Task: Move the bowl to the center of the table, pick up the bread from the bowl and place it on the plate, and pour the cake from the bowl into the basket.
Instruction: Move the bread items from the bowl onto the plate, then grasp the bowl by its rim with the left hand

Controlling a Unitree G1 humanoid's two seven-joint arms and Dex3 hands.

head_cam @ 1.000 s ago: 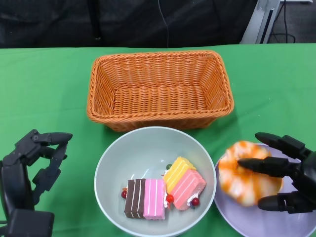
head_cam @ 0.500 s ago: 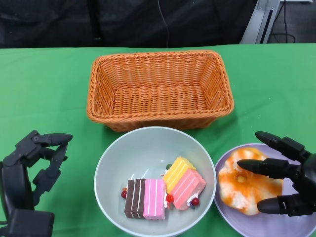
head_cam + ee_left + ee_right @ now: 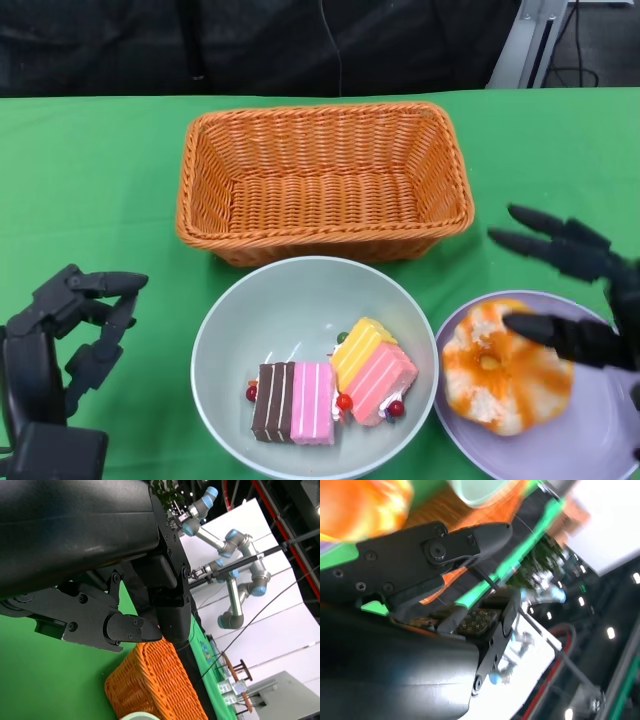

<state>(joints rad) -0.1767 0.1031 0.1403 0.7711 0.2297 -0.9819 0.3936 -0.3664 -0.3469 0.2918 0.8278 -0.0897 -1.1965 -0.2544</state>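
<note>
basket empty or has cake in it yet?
Empty. The basket shows only bare weave inside; all four cake pieces sit in the bowl.

The plate (image 3: pixel 600 440) runs off the head view's lower right corner; the right hand (image 3: pixel 580 290) is cropped there too (palm unseen); the bread (image 3: pixel 360 502) blurs in the right wrist view.

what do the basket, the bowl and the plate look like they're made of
The orange woven basket looks like wicker or rattan, matte, with visible strands. The pale grey-green round bowl has a smooth, slightly glossy surface, plastic or glazed ceramic. The lilac round plate looks smooth too, likely plastic; uncertain.
</note>
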